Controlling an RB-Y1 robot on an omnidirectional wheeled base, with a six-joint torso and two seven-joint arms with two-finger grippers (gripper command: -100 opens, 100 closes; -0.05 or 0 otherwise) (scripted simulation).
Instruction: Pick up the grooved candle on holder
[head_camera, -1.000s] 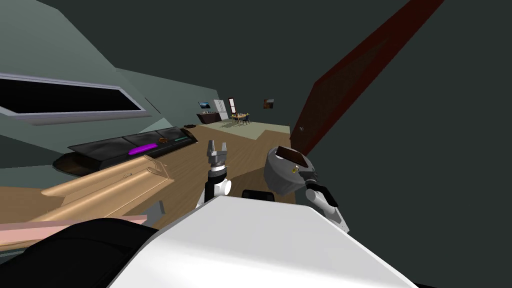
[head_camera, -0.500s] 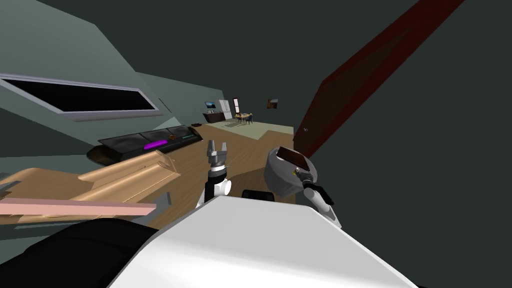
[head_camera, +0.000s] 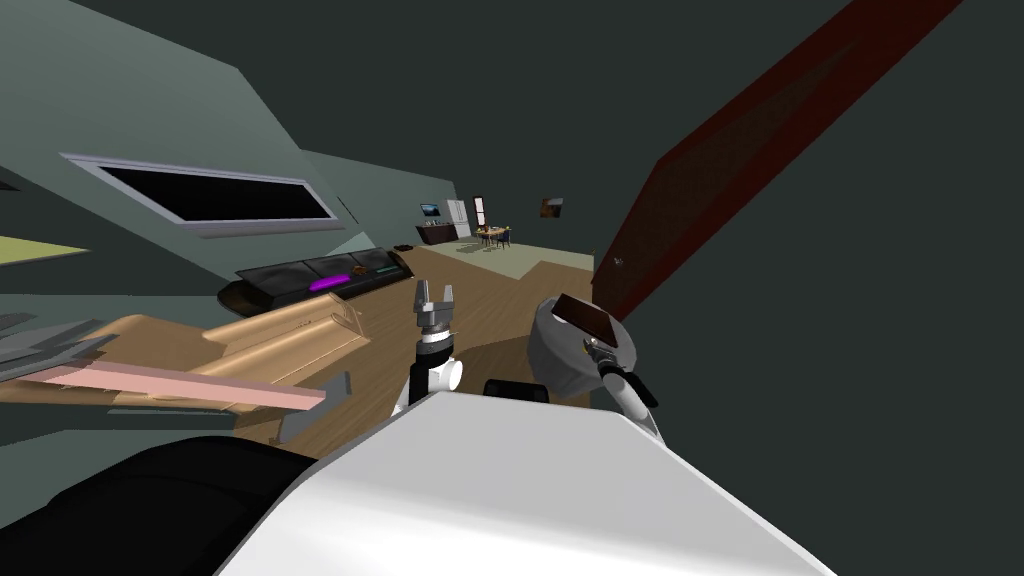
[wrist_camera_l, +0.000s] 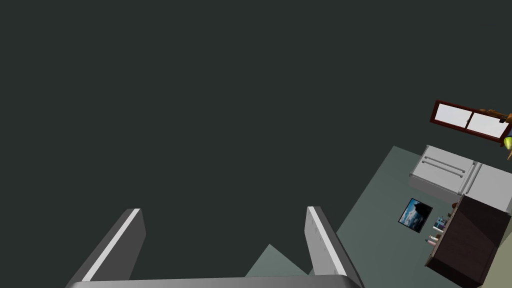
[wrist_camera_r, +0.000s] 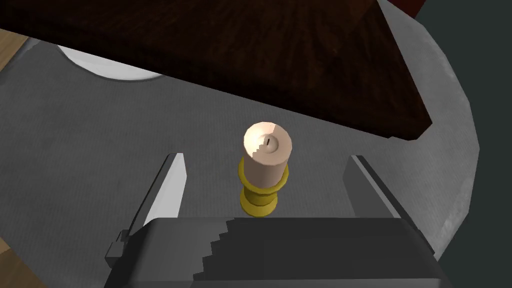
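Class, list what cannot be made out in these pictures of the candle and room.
Right wrist view: the dark brown slab runs off the top edge; what it is stays unclear.
Head view: things on the far dining table are too small to name.

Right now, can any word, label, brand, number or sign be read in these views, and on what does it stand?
None can be read.
The candle and its yellow holder, between the right gripper's open fingers, bear no marking.
The framed picture on the far wall carries an image, no lettering.
The small items by the dark cabinet are too small to show any label.
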